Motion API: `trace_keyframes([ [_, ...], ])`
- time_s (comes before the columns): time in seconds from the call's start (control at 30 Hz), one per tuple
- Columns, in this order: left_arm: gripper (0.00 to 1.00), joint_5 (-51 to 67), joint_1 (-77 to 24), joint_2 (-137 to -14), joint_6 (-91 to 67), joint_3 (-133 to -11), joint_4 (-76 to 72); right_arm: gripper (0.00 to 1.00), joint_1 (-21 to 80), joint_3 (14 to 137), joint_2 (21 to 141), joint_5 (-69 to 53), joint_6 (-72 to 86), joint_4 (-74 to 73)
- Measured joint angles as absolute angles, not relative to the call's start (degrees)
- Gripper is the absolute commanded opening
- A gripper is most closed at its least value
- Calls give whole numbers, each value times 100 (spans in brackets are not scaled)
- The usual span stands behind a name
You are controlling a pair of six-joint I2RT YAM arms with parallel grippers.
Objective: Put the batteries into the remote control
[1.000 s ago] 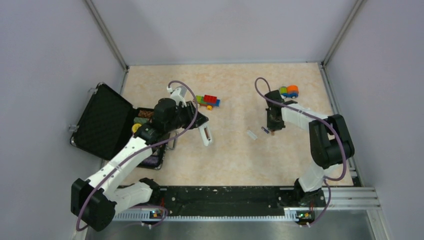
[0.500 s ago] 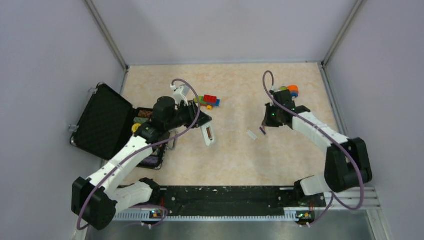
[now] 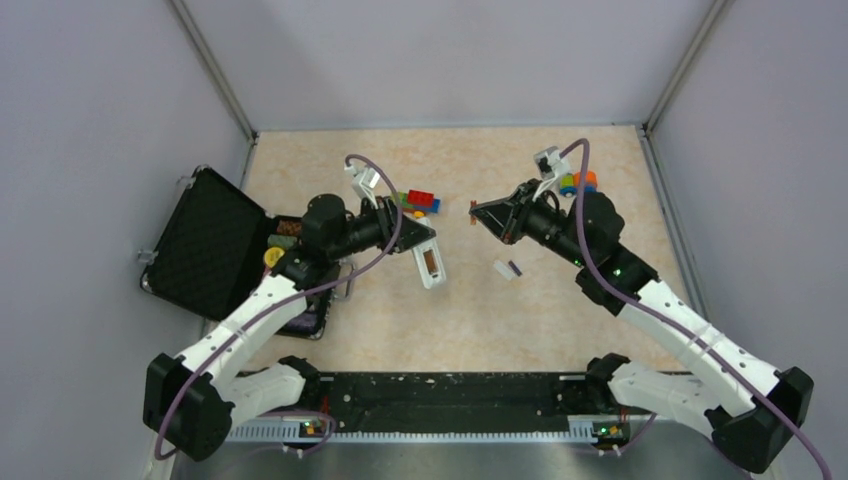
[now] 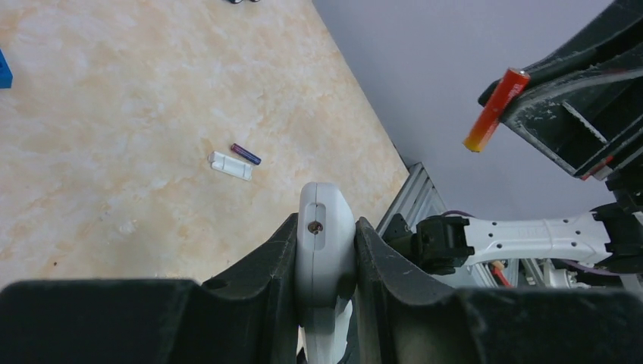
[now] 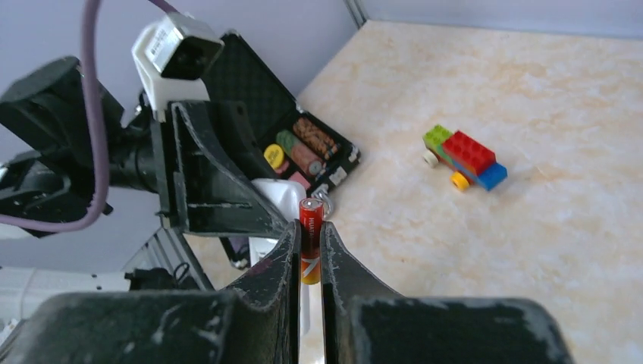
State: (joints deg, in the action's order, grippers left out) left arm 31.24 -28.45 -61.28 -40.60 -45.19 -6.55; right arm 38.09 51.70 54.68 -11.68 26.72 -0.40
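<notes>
Fingers of the right gripper clench the red-orange battery in the air. At its 7 o'clock from above, the left gripper grasps the remote control. The dark battery lies on the tabletop. The first insertion is in hand; the next move calls for lining the battery up with the bay.

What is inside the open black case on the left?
Striped poker chips lie in the case: brown, green and red rolls, plus one yellow chip. From above, the left arm covers part of its tray.
</notes>
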Motion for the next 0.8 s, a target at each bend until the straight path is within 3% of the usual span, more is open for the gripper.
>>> trace_keyframes([
  [0.5,0,2453,-2845,-6519,-5354,-4895,23,0,5216,5304,6211,-303,2705,386],
  [0.8,0,2311,-2827,-6707,-5636,-5078,532,0,5312,5301,6372,-45,2550,381],
])
